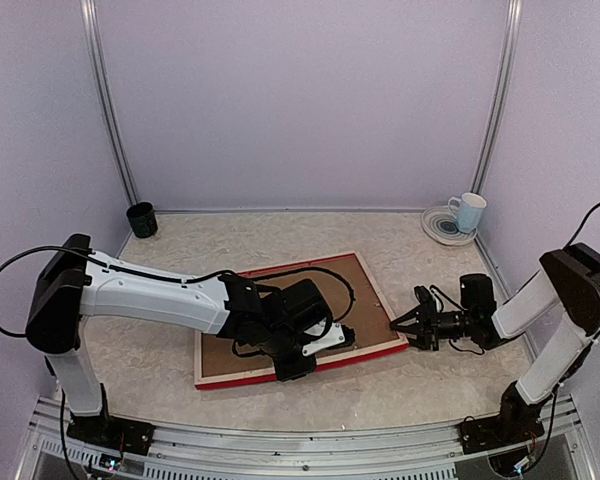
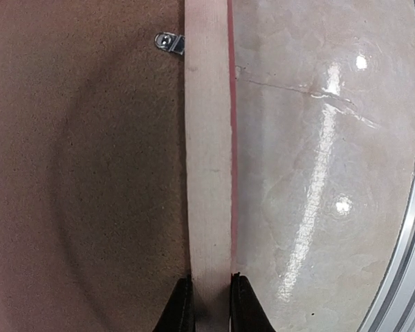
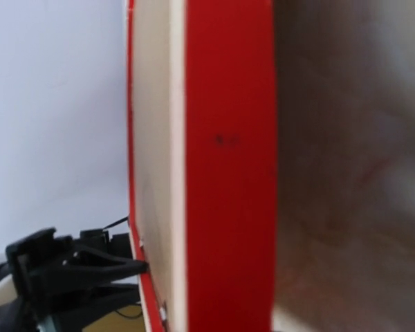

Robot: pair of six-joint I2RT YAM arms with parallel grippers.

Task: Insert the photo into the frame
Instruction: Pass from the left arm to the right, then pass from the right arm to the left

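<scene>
Frame point(image 1: 380, 350) lies back-up on mid desk point(image 1: 430, 395)
Left claw point(image 2: 211, 278) pinches its pale near rail; right claw point(image 1: 407, 328) sits at the frame's near right corner, whether open or closed I cannot tell

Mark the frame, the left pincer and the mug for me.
the frame point(image 2: 207, 138), left wrist view, on its pale wood rail.
left pincer point(image 2: 211, 278), left wrist view, midway between its fingertips.
mug point(image 1: 469, 212), top external view, on its side wall.
</scene>
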